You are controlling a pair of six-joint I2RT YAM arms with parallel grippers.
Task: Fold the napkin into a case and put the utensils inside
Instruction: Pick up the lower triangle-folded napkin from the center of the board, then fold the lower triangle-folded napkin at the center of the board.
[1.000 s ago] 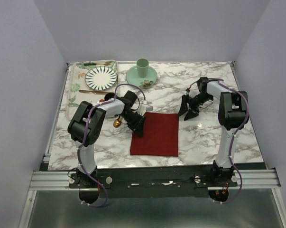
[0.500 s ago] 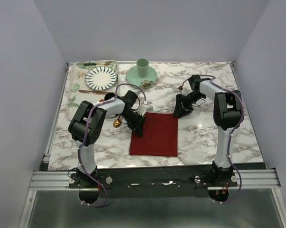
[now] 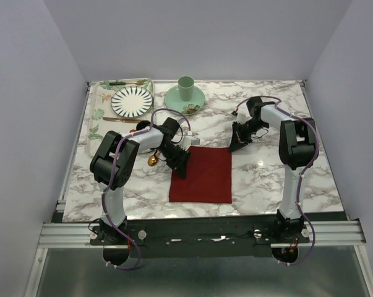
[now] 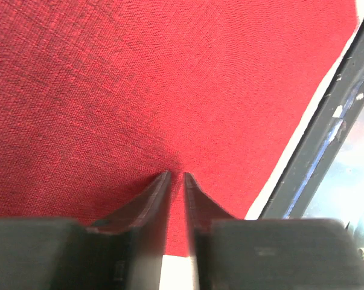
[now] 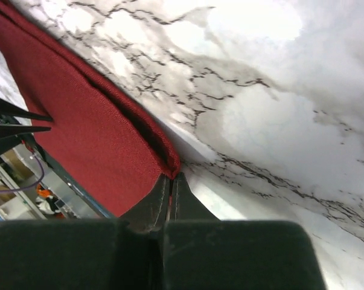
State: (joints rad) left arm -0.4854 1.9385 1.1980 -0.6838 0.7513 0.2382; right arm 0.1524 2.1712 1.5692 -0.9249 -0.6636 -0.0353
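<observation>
Now the right gripper (image 3: 235,145) has slid in to the far right corner of the napkin (image 3: 201,176), flat on the marble table (image 3: 266,179), jaws pressed together on it; the left gripper (image 3: 180,164) is slightly open over its left side — one end held, ready to fold. One napkin, one gold spoon (image 3: 152,159) beside it.

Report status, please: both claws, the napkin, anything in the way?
Left claw slightly open over napkin, left side. Right claw shut on far right corner. Napkin lies flat. Gold spoon beside left claw, off the cloth.
</observation>
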